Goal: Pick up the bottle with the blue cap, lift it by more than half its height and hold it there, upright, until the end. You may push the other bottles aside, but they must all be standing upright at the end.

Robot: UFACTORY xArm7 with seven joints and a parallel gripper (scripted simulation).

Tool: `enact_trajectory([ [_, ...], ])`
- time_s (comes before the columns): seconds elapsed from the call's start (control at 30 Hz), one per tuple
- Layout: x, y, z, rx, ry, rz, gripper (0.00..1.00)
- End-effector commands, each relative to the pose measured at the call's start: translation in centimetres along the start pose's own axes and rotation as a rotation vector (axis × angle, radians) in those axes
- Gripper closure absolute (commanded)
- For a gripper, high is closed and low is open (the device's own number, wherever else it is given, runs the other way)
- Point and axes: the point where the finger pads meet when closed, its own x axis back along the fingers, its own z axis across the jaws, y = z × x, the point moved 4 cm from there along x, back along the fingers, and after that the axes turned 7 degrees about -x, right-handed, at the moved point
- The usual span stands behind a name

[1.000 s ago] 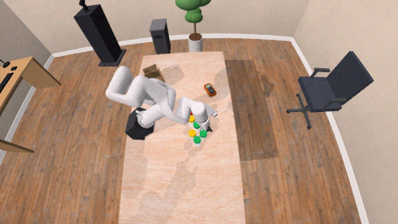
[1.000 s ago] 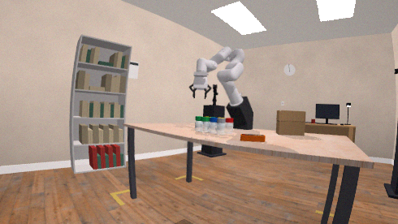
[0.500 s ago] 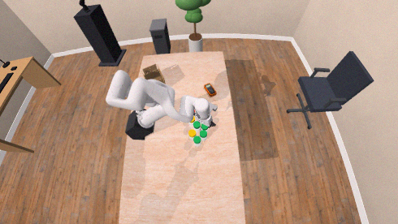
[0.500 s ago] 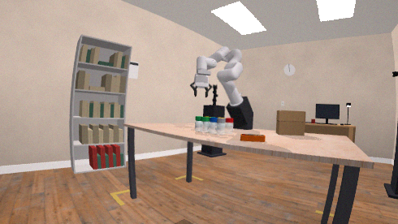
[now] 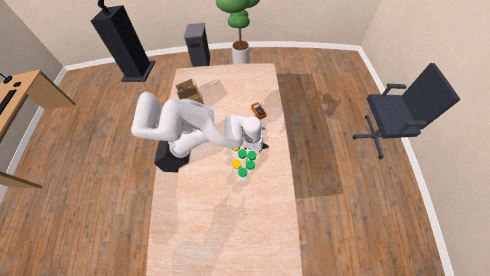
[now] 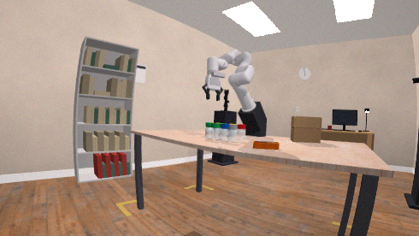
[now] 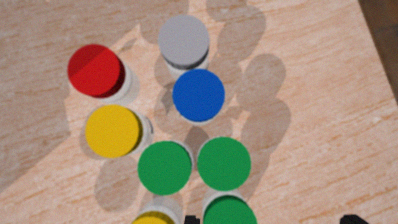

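The bottle with the blue cap (image 7: 198, 95) stands upright in the middle of a tight cluster of bottles on the table; it also shows in the exterior view (image 6: 225, 132). Around it stand a grey-capped bottle (image 7: 183, 41), a red-capped one (image 7: 96, 70), a yellow-capped one (image 7: 113, 131) and several green-capped ones (image 7: 165, 167). My gripper (image 6: 213, 95) hangs well above the cluster, open and empty. Only its dark fingertips show at the bottom edge of the wrist view (image 7: 270, 219). In the overhead view the arm (image 5: 200, 127) hides part of the cluster (image 5: 244, 161).
An orange device (image 5: 258, 110) lies on the table beyond the bottles. A cardboard box (image 5: 189, 90) stands at the table's far left. A bookshelf (image 6: 105, 107), an office chair (image 5: 407, 107) and a plant (image 5: 239, 25) stand around the room.
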Motion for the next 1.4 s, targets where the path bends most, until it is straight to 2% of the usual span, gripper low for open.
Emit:
enact_trajectory([
  [0.0, 0.5, -0.6, 0.1, 0.099, -0.009, -0.005, 0.21],
  [1.37, 4.6, -4.3, 0.4, 0.915, -0.05, -0.058, 0.21],
])
